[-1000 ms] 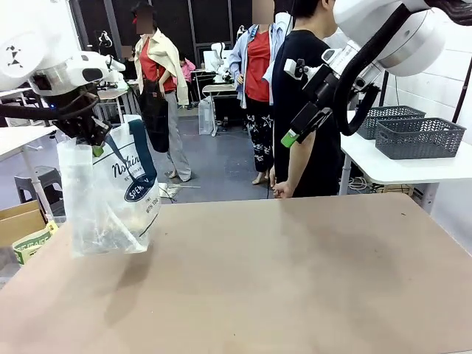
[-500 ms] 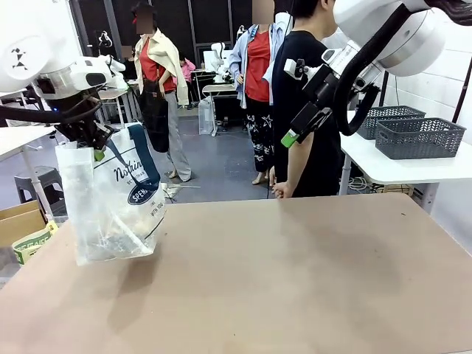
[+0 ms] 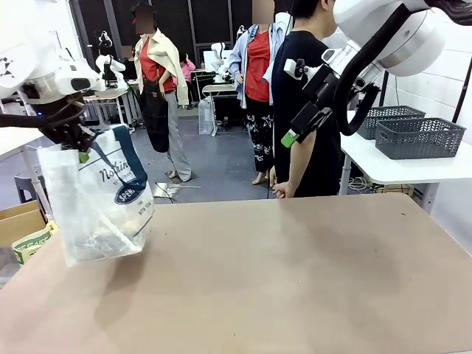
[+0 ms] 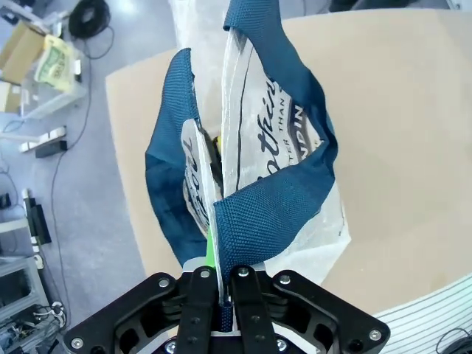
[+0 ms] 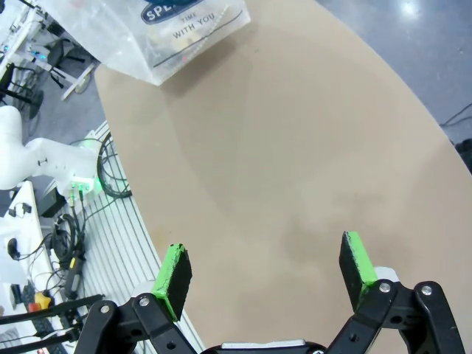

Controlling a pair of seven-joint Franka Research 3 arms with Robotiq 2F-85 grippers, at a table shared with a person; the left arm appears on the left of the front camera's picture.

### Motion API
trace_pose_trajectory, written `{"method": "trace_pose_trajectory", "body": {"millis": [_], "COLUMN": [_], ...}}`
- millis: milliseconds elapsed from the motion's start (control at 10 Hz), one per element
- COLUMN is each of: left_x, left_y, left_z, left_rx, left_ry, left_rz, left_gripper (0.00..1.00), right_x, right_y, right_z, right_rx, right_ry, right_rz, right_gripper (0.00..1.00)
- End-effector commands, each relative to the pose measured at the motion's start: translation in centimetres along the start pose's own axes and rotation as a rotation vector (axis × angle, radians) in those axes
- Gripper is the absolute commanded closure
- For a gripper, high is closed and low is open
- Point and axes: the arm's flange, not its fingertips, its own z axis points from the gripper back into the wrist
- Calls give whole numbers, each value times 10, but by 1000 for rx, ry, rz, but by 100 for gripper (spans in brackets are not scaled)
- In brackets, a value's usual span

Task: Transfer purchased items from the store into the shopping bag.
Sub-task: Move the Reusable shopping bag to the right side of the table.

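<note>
Nearest the robot, the bench (image 3: 295, 280) lay bare w/ nothing loose on it in the front view.

At its left end the left hand (image 3: 74, 144) was clenched on the blue strap handles of the shopping bag (image 3: 96, 206); the left wrist view showed both fingers pinched tight on the strap w/ a sliver of green pad between. The bag hung from that grip, bottom corner down by the bench edge. Couldn't tell if it touched the top or swung just above.

Inside, small goods sat low in the bag (image 3: 99, 240), seen dimly thru the plastic. A yellowish item (image 4: 216, 140) showed down the bag's open mouth in the left wrist view. Details unclear.

Further up and right, the right hand (image 3: 299, 125) hung well above the bench, fingers spread wide, holding nothing. Its own view looked down on bare benchtop btwn the green pads.

Beyond the far edge a person (image 3: 302, 110) stood side-on, arm down, nothing visible in hand.

Judgement: packing looked about done, since nothing was left out to load. What remained was prob. setting the bag down or handing it over.
</note>
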Motion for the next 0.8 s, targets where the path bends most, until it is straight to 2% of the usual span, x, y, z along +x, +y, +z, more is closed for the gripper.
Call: {"method": "trace_pose_trajectory", "body": {"millis": [0, 400, 700], "left_x": [-9, -28, -48], "left_y": [32, 76, 87], "left_z": [-8, -24, -41], "left_rx": [59, 83, 128], "left_ry": [-51, -101, -88], "left_rz": [-24, -63, -54], "left_gripper": [100, 100, 100], "right_x": [1, 1, 1], "right_y": [2, 2, 2], "right_z": [0, 0, 0], "right_rx": [14, 14, 14], "right_ry": [-6, -6, -6], "right_rz": [-18, -18, -18], "right_gripper": [0, 0, 0]}}
